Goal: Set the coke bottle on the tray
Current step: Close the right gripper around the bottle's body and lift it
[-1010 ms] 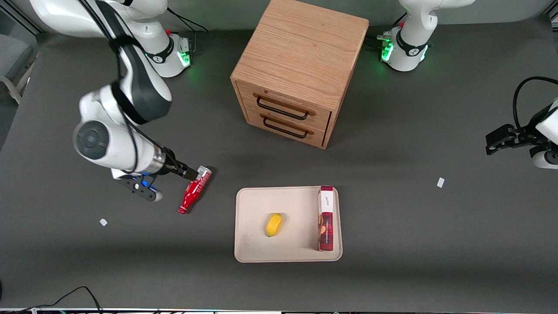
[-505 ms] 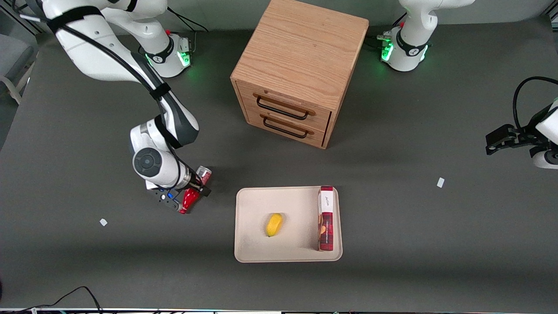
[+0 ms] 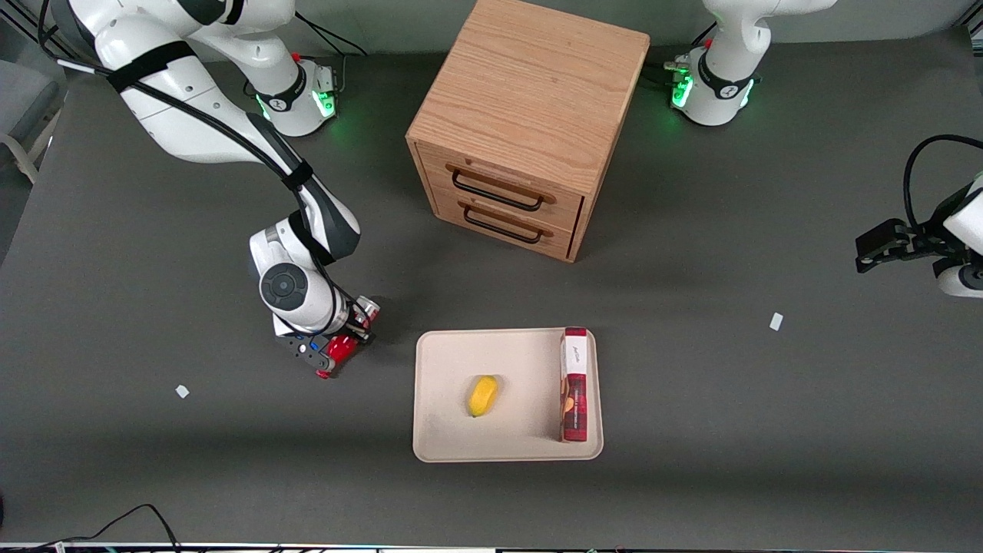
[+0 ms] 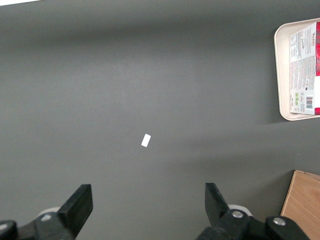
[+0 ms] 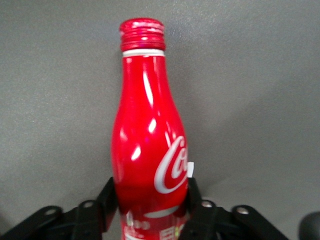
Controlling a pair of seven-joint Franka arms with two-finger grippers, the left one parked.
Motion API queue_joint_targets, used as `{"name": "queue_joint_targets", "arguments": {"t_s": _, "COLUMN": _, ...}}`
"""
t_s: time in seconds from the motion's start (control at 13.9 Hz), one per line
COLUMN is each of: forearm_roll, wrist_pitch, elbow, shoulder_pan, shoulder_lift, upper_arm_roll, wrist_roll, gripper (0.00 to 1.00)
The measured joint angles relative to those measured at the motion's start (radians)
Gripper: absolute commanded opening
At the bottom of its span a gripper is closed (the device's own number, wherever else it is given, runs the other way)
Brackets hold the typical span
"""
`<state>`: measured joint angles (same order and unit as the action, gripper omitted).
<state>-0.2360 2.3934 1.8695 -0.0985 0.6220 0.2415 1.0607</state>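
Note:
The coke bottle [image 3: 342,347], red with a white script logo, lies on its side on the dark table, mostly covered by my wrist. In the right wrist view the coke bottle [image 5: 150,125] fills the middle, its red cap pointing away from the gripper. My gripper [image 3: 349,330] sits over the bottle's body; in the wrist view the gripper [image 5: 150,187] has one black finger pressed against each side of the lower body, shut on it. The beige tray [image 3: 445,361] lies on the table beside the bottle, toward the parked arm's end.
On the tray are a yellow lemon-like fruit [image 3: 483,395] and a red-and-white box [image 3: 574,384] along one edge. A wooden two-drawer cabinet [image 3: 530,123] stands farther from the front camera. Small white scraps [image 3: 182,391] [image 3: 776,322] lie on the table.
My arm came down from above the bottle to its body, and the fingers now press both of its sides. The bottle has stayed in its place on the table.

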Motion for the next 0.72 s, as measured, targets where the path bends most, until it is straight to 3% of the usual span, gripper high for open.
{"name": "queue_joint_targets", "arguments": {"t_s": 0.43, "forearm_roll": -0.009, "wrist_pitch": -0.008, "elbow": -0.016, "shoulder_pan": 0.000, "shoulder_lift": -0.026, "upper_arm_roll": 0.003, "wrist_roll": -0.006, "gripper": 0.00}}
{"name": "queue_joint_targets", "arguments": {"t_s": 0.72, "forearm_roll": -0.013, "wrist_pitch": -0.198, "elbow": -0.103, "shoulder_pan": 0.000, "shoulder_lift": -0.147, "upper_arm_roll": 0.033, "wrist_roll": -0.093, "gripper": 0.00}}
